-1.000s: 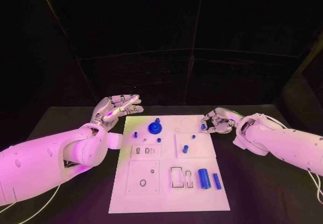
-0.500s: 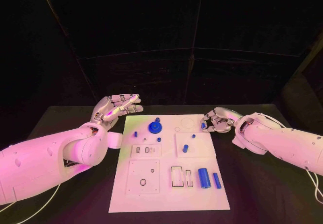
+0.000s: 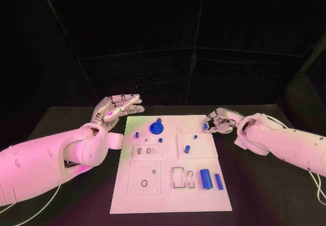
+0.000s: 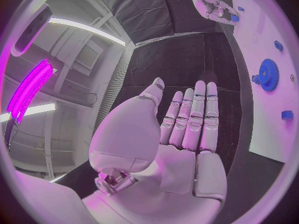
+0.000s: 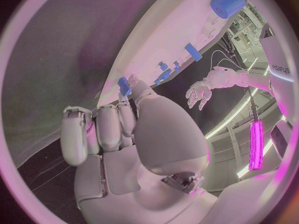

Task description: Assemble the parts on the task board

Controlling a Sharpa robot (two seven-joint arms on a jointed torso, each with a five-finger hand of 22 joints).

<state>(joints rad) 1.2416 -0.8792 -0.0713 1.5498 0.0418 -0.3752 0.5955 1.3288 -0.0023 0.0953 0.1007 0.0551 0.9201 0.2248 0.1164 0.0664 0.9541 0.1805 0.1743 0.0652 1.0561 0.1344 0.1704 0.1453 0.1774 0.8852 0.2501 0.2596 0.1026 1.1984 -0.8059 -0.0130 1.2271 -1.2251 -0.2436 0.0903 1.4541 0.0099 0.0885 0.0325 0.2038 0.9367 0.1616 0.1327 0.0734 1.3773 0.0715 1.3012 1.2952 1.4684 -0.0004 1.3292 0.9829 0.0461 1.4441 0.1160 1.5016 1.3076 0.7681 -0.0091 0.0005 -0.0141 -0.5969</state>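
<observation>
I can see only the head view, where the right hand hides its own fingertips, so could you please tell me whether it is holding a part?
Observer: Yes. In the right wrist view the right hand pinches a small blue part between its thumb and a fingertip.
Operator: Thank you. And does the other hand carry anything?
Observer: No. The left wrist view looks onto the palm of the left hand. The palm is bare and the fingers are straight, side by side, holding nothing.
</observation>
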